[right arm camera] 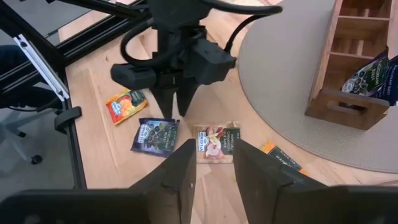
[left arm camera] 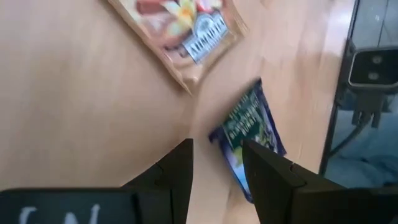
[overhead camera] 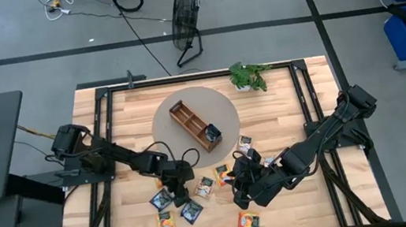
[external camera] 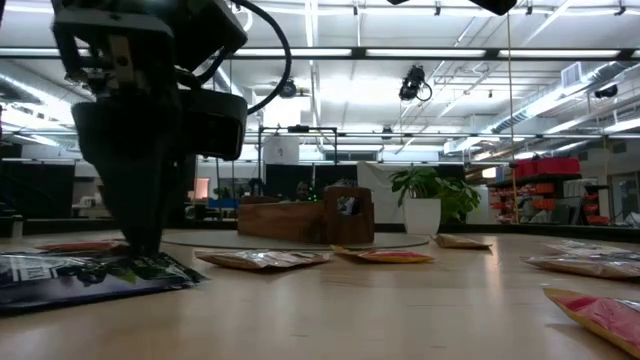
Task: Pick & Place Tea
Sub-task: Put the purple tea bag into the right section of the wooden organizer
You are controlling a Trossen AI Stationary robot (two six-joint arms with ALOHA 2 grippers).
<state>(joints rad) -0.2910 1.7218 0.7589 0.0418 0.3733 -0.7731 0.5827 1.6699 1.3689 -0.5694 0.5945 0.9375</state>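
The wooden tray (overhead camera: 195, 126) sits tilted on a round grey mat (overhead camera: 221, 103) at the middle of the table (overhead camera: 303, 203); it has 3 compartments, and in the right wrist view the end one holds dark blue sachets (right arm camera: 373, 76) standing upright, while the other 2 show nothing inside. The rest of the tea lies flat on the bare wood in front of the mat: a dark blue sachet (overhead camera: 192, 211) and an orange one (overhead camera: 166, 224) near the front left, another dark one (overhead camera: 160, 200) just behind them, a pale beige sachet (overhead camera: 205, 186) between the 2 arms, and an orange one (overhead camera: 248, 221) near the front edge. The left gripper (overhead camera: 179, 194) points down among the left-hand sachets, its fingers slightly apart with part of a dark blue sachet showing between them, and one finger (left arm camera: 267, 177) just beside a dark blue sachet (left arm camera: 249, 134). The right gripper (overhead camera: 240, 196) hovers above the table with fingers apart, holding nothing, aimed toward the beige sachet (right arm camera: 216, 142). A small green plant (overhead camera: 249, 76) stands at the far edge, well apart from the tray.
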